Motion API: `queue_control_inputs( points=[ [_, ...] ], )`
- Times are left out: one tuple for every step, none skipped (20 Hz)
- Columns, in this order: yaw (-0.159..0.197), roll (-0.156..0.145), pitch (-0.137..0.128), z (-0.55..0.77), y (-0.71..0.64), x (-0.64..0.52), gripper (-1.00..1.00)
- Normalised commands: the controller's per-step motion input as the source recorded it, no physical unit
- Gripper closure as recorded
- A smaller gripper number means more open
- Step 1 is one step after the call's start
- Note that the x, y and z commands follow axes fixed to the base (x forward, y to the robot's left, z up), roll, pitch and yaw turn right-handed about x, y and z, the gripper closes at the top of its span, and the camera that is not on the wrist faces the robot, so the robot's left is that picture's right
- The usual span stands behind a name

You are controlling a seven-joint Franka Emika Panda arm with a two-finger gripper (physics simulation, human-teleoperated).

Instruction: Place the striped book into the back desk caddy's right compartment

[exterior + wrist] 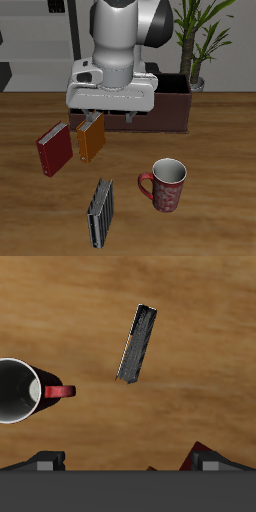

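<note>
On the table [30, 215] we see the red book [54, 149] and orange book [91, 137], then the striped book [101, 212] lying free near the front edge beside the mug [166, 185]. The arm hides much of the back desk caddy [175, 104]; our fingers [106, 118] hang apart, holding nothing.

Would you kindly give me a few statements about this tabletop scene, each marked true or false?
1. The striped book is on the table, near its front edge. True.
2. The gripper holds the striped book. False: the book lies apart from it, ungrasped.
3. A red mug stands beside the striped book. True.
4. The red book is inside the back desk caddy. False: it is on the table beside the orange book.
</note>
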Motion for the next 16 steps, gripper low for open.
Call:
queue_control_inputs(
  points=[
    [0.074,0.028,0.004,-0.04,0.14,0.42,-1.00],
    [0.007,-0.038,-0.037,-0.01,0.03,0.32,-1.00],
    [0.022,-0.005,-0.005,-0.01,0.04,0.35,-1.00],
    [-0.039,-0.023,-0.004,-0.03,-0.04,0.11,-1.00],
    [-0.055,0.037,-0.012,-0.01,0.04,0.28,-1.00],
    [0.033,-0.051,-0.032,0.01,-0.11,0.37,-1.00],
    [0.000,0.000,0.000,-0.04,-0.02,-0.12,-1.00],
    [-0.033,-0.015,-0.052,0.04,-0.03,0.39,-1.00],
    [-0.024,-0.029,-0.027,0.04,-0.07,0.16,-1.00],
    [-0.062,-0.047,-0.023,0.07,-0.04,0.25,-1.00],
    [0.034,-0.009,-0.076,0.06,0.03,0.25,-1.00],
    [-0.023,-0.035,-0.044,-0.04,0.03,0.22,-1.00],
    [0.052,0.047,-0.059,-0.03,0.07,0.16,-1.00],
    [-0.078,-0.038,-0.057,-0.07,-0.06,0.18,-1.00],
    [0.000,0.000,0.000,-0.02,0.02,-0.05,-1.00],
    [-0.065,0.080,-0.005,-0.11,0.03,0.17,-1.00]
  ],
)
